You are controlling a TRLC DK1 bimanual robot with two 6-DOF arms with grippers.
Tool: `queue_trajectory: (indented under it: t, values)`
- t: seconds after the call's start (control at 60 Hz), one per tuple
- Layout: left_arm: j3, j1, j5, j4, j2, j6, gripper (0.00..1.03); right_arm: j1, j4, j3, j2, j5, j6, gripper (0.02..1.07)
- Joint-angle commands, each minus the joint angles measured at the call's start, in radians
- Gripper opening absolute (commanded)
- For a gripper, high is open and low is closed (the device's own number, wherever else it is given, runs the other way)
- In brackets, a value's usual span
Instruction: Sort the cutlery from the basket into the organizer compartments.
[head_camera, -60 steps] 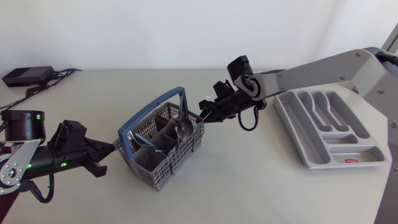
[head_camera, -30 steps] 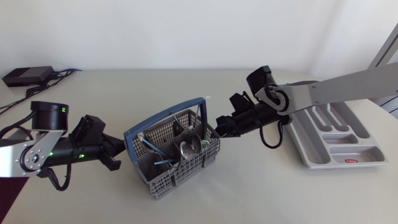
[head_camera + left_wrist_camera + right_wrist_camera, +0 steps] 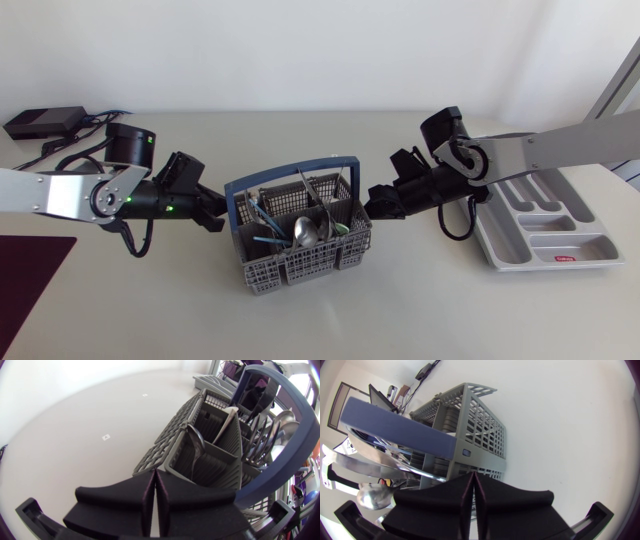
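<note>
The grey cutlery basket (image 3: 300,262) with its blue arched handle (image 3: 295,166) stands mid-table, holding a large spoon (image 3: 305,232) and several other pieces. My left gripper (image 3: 215,212) is shut and empty, its tip against the basket's left wall. My right gripper (image 3: 375,203) is also shut and empty, pressed to the right wall. The left wrist view shows the shut left gripper (image 3: 154,474) just short of the basket (image 3: 170,447), with a spoon (image 3: 196,450) inside. In the right wrist view the shut right gripper (image 3: 472,477) meets the basket (image 3: 480,425) below the handle (image 3: 395,420). The grey organizer (image 3: 550,235) lies at the far right.
A black box (image 3: 45,122) with cables sits at the back left corner. My right arm (image 3: 530,150) crosses above the organizer's far end. Bare tabletop lies in front of the basket and behind it.
The basket has slid to the right and turned. Both arms have travelled right with it, the left gripper following its left side and the right gripper staying at its right side.
</note>
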Motion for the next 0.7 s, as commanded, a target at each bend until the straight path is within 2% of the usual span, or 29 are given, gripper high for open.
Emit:
queue_trajectory:
  t: [0.0, 0.25, 0.4, 0.65, 0.683]
  values:
    - [0.076, -0.031, 0.025, 0.015, 0.049, -0.026, 0.04, 0.0, 0.017, -0.006, -0.013, -0.01, -0.001, 0.09]
    - [0.193, -0.039, 0.019, 0.015, 0.141, -0.044, 0.04, -0.032, 0.045, -0.022, -0.032, 0.046, 0.002, 0.09]
    - [0.199, -0.033, 0.017, 0.025, 0.157, -0.043, 0.04, -0.035, 0.072, -0.055, -0.056, 0.081, 0.007, 0.09]
    - [0.142, 0.047, 0.019, 0.031, 0.069, -0.036, 0.04, -0.035, 0.101, -0.136, -0.144, 0.145, 0.004, 0.11]
    - [0.122, 0.061, 0.019, 0.029, 0.037, -0.035, 0.04, -0.041, 0.101, -0.148, -0.164, 0.155, 0.001, 0.16]
